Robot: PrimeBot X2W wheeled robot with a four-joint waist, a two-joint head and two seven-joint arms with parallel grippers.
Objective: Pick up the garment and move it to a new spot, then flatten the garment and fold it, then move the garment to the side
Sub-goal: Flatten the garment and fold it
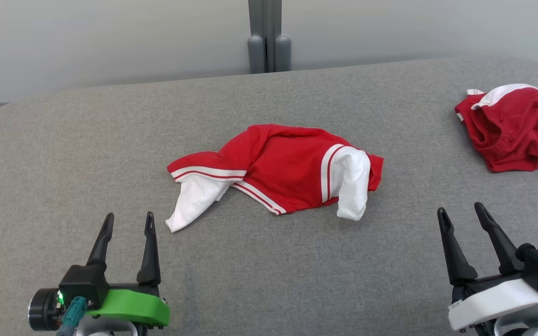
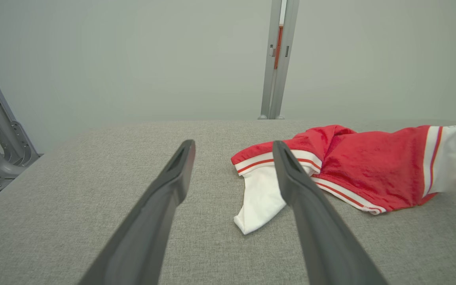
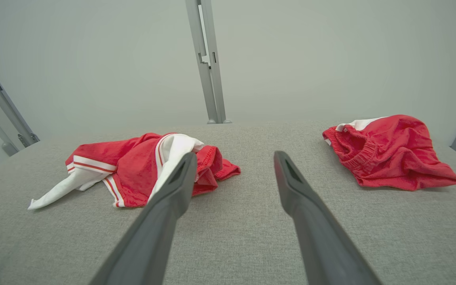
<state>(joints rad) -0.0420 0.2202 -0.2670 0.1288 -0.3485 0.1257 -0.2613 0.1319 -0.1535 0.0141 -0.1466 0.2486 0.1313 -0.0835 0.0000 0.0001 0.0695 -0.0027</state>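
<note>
We see the left claw (image 1: 129, 215) with its two dark fingers (image 2: 172, 178) spread wide, gripping nothing. Right claw (image 1: 460, 208) same: fingers (image 3: 295, 186) spread wide, gripping nothing. Both sit low over the grey desk (image 1: 269, 280), tips pointing at its far edge. The garment (image 1: 287, 165), red with white sleeves and red-white striped bands, lies crumpled on the desk ahead of both claws and between them: ahead-right of the left claw, ahead-left of the right claw, apart from both. One white sleeve (image 1: 194, 200) trails out flat toward the left claw. Its end is the cloth nearest that claw, just ahead of and right of its right finger, not touching. In the left wrist view that finger crosses in front of the sleeve. The other white sleeve (image 1: 353, 186) drapes over the red body on the side nearer the right claw, and in the right wrist view that claw's left finger overlaps it. A second red piece (image 1: 514, 128) with a white edge and an elastic band sits bunched on the desk, further ahead of the right claw and to its right, well apart from the garment. Beyond the desk, ahead between the claws, we see a grey post (image 1: 269, 37) against a pale wall (image 1: 110, 42).
</note>
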